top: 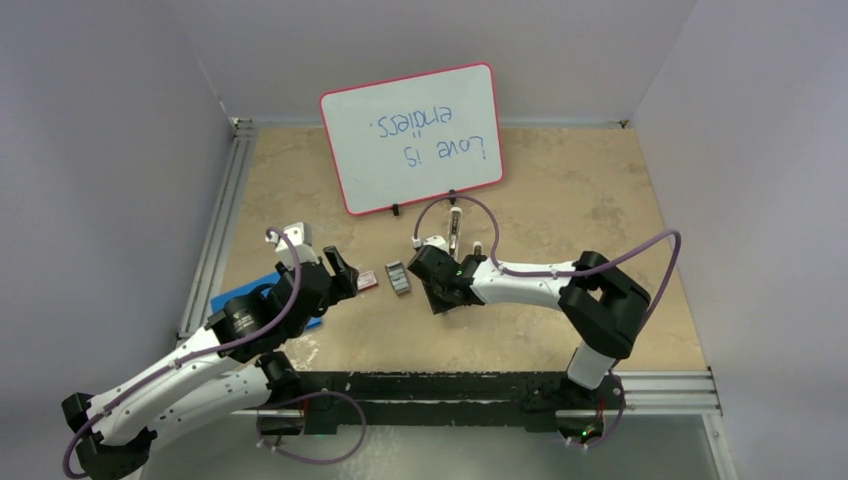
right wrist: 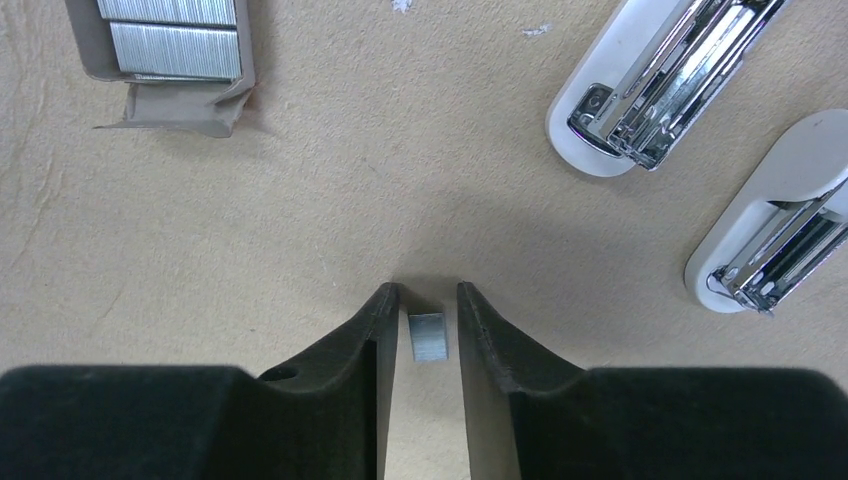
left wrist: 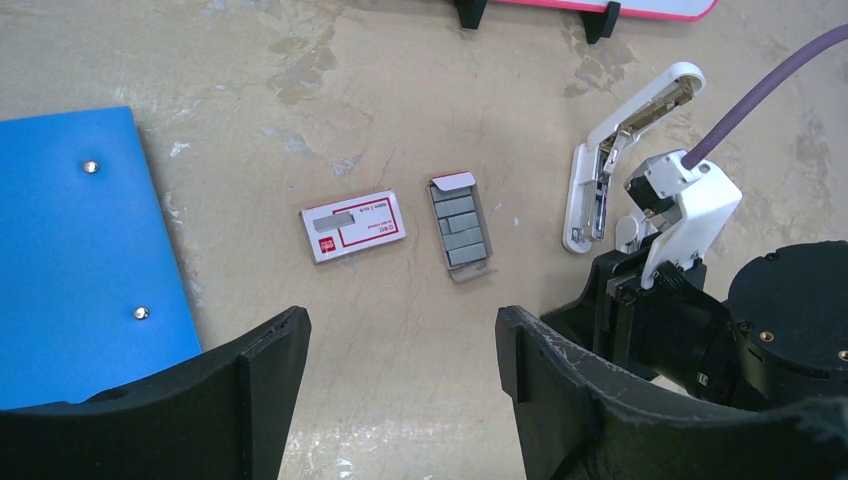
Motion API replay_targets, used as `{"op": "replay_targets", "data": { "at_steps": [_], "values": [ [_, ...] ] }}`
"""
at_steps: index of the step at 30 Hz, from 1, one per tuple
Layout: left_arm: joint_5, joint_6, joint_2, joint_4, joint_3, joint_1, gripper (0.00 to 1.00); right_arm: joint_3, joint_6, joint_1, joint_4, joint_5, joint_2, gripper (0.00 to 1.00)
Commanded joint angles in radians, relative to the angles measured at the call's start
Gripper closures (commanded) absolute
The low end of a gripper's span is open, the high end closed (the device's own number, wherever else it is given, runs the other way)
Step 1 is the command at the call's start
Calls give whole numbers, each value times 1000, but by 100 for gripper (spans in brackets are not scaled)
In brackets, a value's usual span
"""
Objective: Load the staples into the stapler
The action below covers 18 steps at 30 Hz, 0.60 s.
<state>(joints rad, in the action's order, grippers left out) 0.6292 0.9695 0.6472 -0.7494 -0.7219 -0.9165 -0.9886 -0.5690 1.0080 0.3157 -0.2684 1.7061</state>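
Note:
The white stapler (left wrist: pixel 625 150) lies hinged open on the table, its metal channel (right wrist: pixel 655 75) bare and another stapler beside it. A grey tray of staples (left wrist: pixel 461 230) sits left of it, next to the red and white box (left wrist: pixel 353 226). My right gripper (right wrist: pixel 428 295) points down at the table with a short loose strip of staples (right wrist: pixel 429 337) between its fingers. The jaws stand narrowly apart, with a slim gap on each side of the strip. My left gripper (left wrist: pixel 400 335) hovers wide open and empty, short of the box and tray.
A pink-framed whiteboard (top: pixel 410 135) stands at the back, just behind the stapler (top: pixel 455 225). A blue board (left wrist: pixel 80 250) lies on the table at the left, under my left arm. White walls close in the sides.

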Motion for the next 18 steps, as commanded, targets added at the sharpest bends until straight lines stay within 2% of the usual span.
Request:
{"op": "replay_targets", "data": {
  "at_steps": [1,6,13,18],
  "values": [
    [10,6,-2,25,-1,5,31,-18,-11,7,52,1,-13,66],
    [6,8,-3,24,-1,5,31,-14,-6,8,63,12,-9,66],
    [5,11,-1,22,0,5,31,-21,-27,11,92,-17,0,75],
    [3,10,1,24,-1,5,31,-27,-34,13,98,-22,-5,76]
  ]
}}
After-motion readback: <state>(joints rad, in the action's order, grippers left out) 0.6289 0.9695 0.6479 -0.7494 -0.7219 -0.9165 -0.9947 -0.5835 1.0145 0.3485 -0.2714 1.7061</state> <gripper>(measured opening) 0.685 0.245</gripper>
